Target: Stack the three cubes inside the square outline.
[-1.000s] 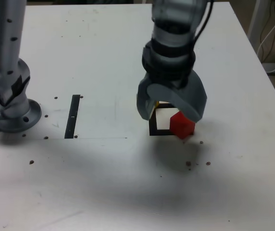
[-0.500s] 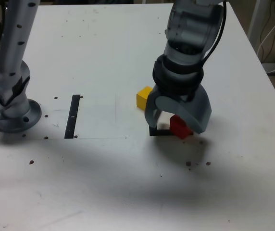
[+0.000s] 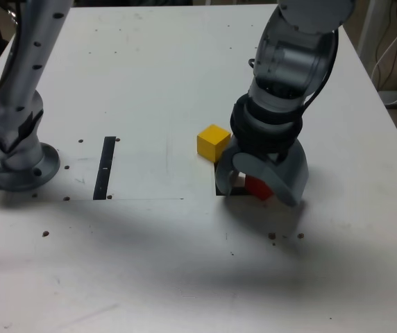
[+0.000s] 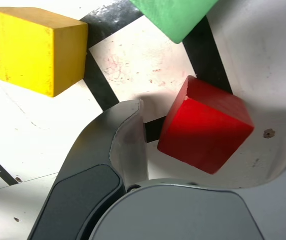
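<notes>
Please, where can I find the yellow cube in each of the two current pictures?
Exterior view: the yellow cube is near the middle, just left of the tool, as this view shows it.
Wrist view: the yellow cube is in full sight, beside one corner of the square outline.
Shared landmark: the red cube, partly hidden in the exterior view.

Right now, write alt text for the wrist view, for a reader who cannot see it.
Open gripper jaws reach around a red cube at a black square outline; a yellow cube and partly cropped green cube are nearby.
</notes>
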